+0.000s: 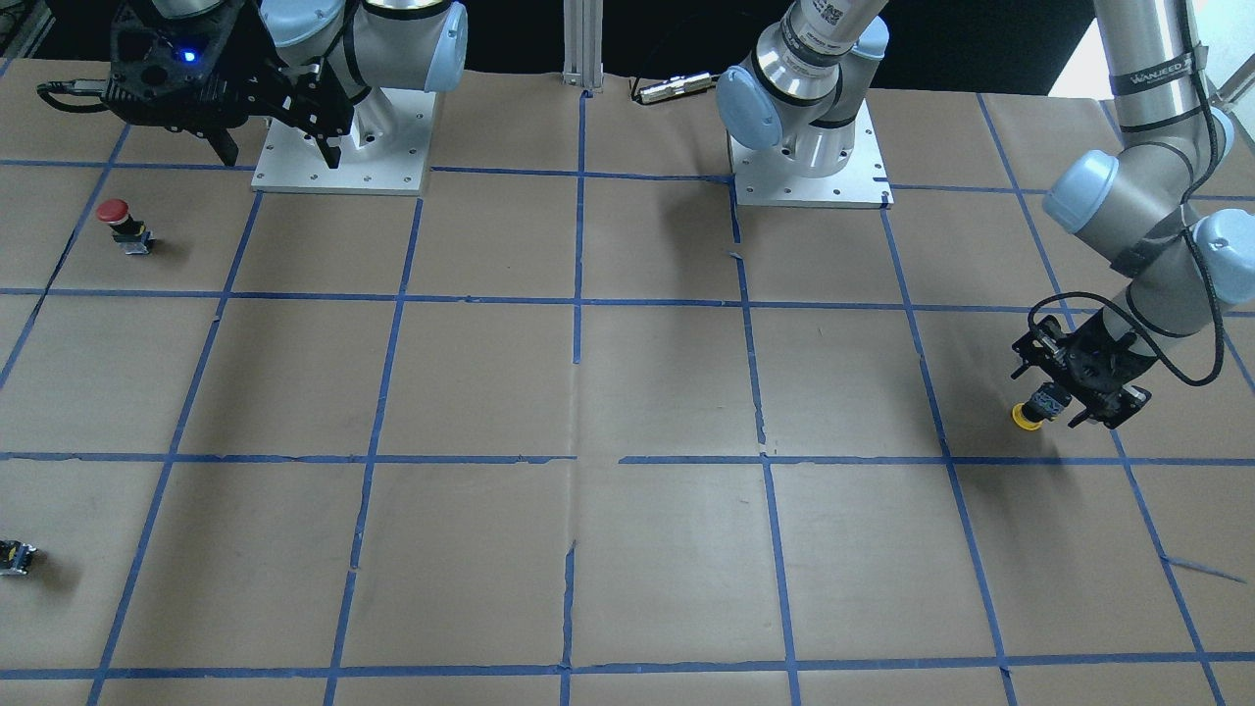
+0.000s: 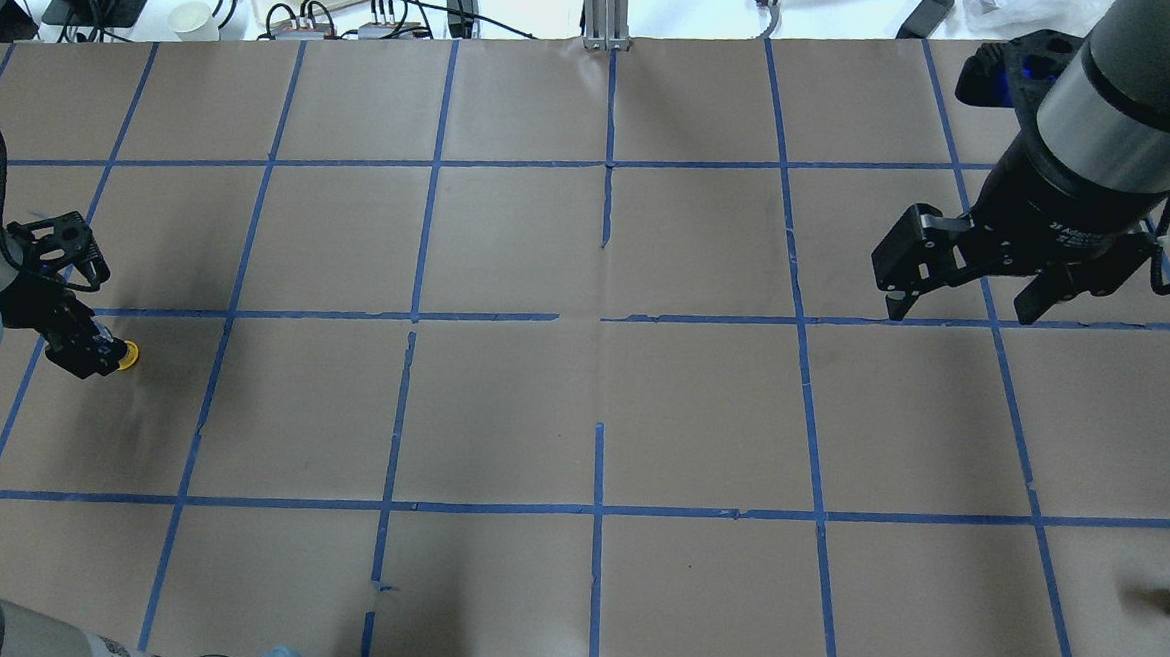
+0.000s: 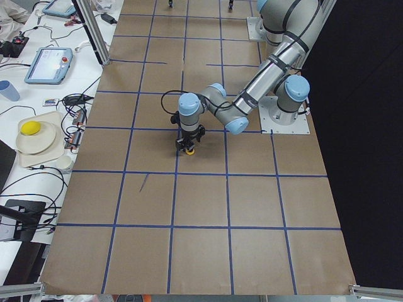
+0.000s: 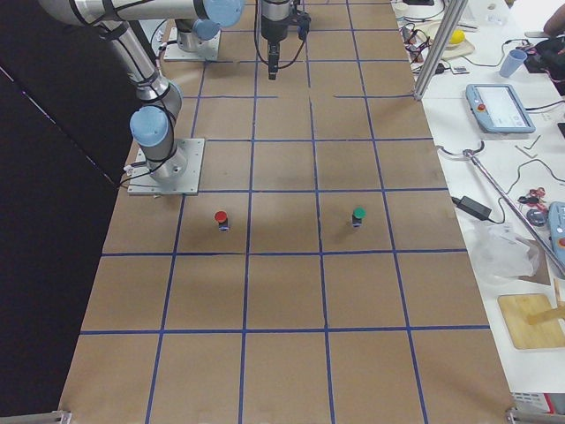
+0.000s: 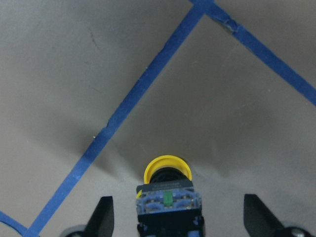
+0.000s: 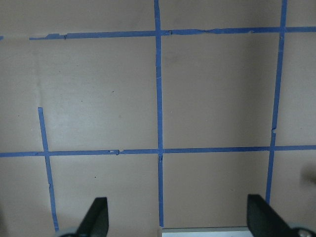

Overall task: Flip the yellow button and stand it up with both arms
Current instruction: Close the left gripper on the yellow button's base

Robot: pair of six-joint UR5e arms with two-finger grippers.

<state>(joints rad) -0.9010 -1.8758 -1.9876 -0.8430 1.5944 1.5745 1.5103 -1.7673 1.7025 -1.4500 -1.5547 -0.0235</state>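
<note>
Left end effector (image 5: pixel 177 199), wrist view, straddling yellow button (image 5: pixel 167 190)

Brown paper-covered table (image 1: pixel 667 392), gridded with blue tape (image 1: pixel 578 245), carries a yellow-capped black push-button (image 5: pixel 167 170) between the left gripper (image 5: pixel 180 213)'s spread fingers. A red-capped button (image 1: pixel 116 218) sits near the right gripper (image 2: pixel 961 310), and a small green-capped button lies farther off.

**Surface finishes: table cover, button, arm hardware**

Brown paper table cover (image 1: pixel 667 392): matt, faintly creased, seams lifting in places. Blue tape grid lines (image 1: pixel 578 299): thin, slight sheen, edges torn and ragged. Yellow push-button (image 5: pixel 167 169), bottom centre of the left wrist view: smooth plastic cap with a soft gloss, black plastic body, blue-grey base that looks like moulded plastic. Silver-grey robot arms (image 1: pixel 1147 59): brushed metal tubes with smooth light-blue plastic joint caps (image 1: pixel 750 110). White base plates (image 1: pixel 343 157): flat painted metal. Right gripper (image 2: pixel 959 313), upper right of the overhead view: matt black plastic.
</note>
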